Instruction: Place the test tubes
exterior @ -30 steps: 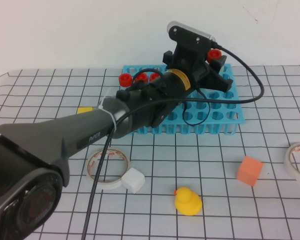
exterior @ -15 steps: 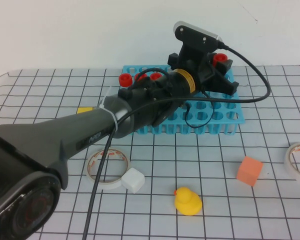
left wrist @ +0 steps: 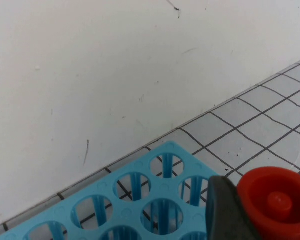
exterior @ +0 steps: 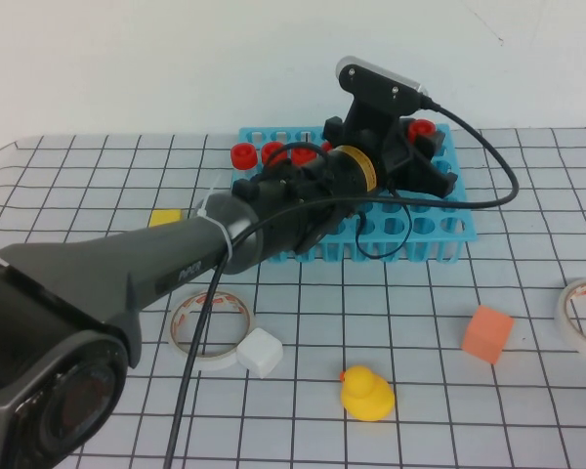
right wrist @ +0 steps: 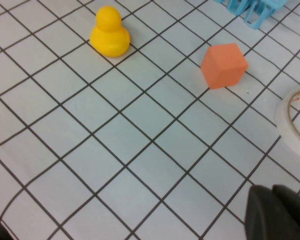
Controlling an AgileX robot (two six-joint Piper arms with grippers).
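The blue test tube rack (exterior: 451, 207) stands at the back of the table. Three red-capped tubes (exterior: 272, 152) stand in its far left holes. My left gripper (exterior: 417, 149) hangs over the rack's far right corner, shut on a red-capped test tube (exterior: 422, 128). In the left wrist view the red cap (left wrist: 274, 202) sits against one dark finger (left wrist: 225, 210), above the rack's empty holes (left wrist: 140, 210). My right gripper (right wrist: 279, 214) is shut and holds nothing, low over the bare table near the right side.
A yellow duck (exterior: 366, 393), an orange cube (exterior: 487, 333) and a white block (exterior: 260, 352) lie at the front. One tape roll (exterior: 208, 327) lies front left, another (exterior: 584, 316) at the right edge. A small yellow piece (exterior: 163, 217) lies left of the rack.
My left gripper has sunk a little toward the rack's far right corner, carrying the red-capped tube down with it. The right gripper shows no movement.
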